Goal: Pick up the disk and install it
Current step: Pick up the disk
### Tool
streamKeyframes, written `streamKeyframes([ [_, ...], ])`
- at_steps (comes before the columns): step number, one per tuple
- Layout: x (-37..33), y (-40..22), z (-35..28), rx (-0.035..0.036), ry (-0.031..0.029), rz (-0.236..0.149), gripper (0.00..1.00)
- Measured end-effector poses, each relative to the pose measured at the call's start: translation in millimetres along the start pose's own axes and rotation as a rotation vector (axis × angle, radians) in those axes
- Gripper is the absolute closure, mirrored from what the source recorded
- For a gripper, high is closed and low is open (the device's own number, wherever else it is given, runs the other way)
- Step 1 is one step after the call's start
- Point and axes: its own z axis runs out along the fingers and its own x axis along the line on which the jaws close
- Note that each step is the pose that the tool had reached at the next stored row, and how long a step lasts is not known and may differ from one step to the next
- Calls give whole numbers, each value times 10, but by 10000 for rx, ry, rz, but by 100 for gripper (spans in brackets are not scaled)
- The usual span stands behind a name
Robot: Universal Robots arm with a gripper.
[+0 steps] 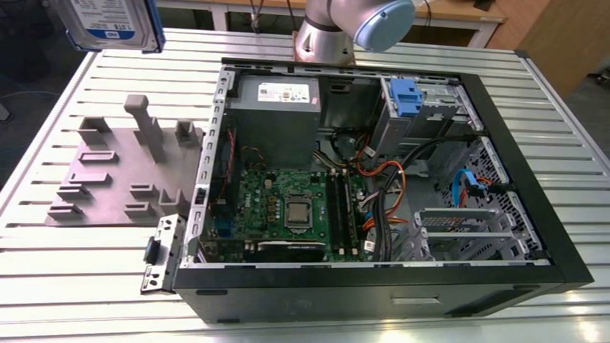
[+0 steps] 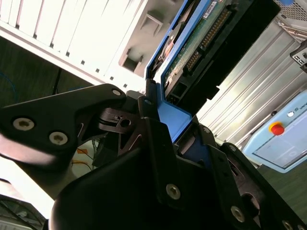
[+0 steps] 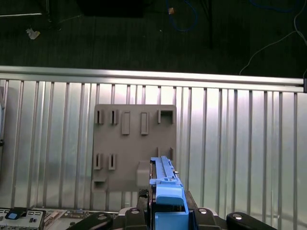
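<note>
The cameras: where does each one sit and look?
Exterior view: up high, looking down into the open computer case; the arm shows.
First wrist view: on the arm, looking down at the grey plate past the tool.
Second wrist view: on the arm, looking along the tool, shut on the disk.
Shared: both wrist views show the disk.

A table (image 1: 76, 286) of pale metal slats took up most of the scene, with light lying bright along its ribs. Past its edge the floor (image 3: 120, 38) was dark, and a blue cable (image 3: 184, 14) lay loose on it. Behind stood a wooden desk (image 1: 467, 14) on white legs, with a wooden panel (image 1: 562, 36) beside it.
</note>
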Motion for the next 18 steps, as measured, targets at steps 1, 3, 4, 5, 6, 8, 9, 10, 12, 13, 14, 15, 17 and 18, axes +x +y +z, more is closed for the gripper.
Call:
streamKeyframes([
  [1,0,-6,-1,0,0,0,63],
  [3,0,-16,-1,-1,0,0,63],
  [4,1,-22,-1,0,0,0,63],
  [5,1,-28,-1,0,0,0,63],
  [6,1,-33,-1,0,0,0,63],
  [8,1,-44,-2,-1,0,0,63],
  [9,2,-49,-2,0,0,-1,63],
  [10,2,-54,-2,0,0,-1,63],
  [12,2,-64,-3,0,0,0,63],
  [13,2,-70,-3,0,0,0,63],
  [14,2,-75,-4,-1,0,0,63],
  [15,2,-81,-4,-1,0,0,63],
  [17,3,-93,-4,0,0,-1,63],
  [18,3,-99,-4,0,0,-1,63],
])
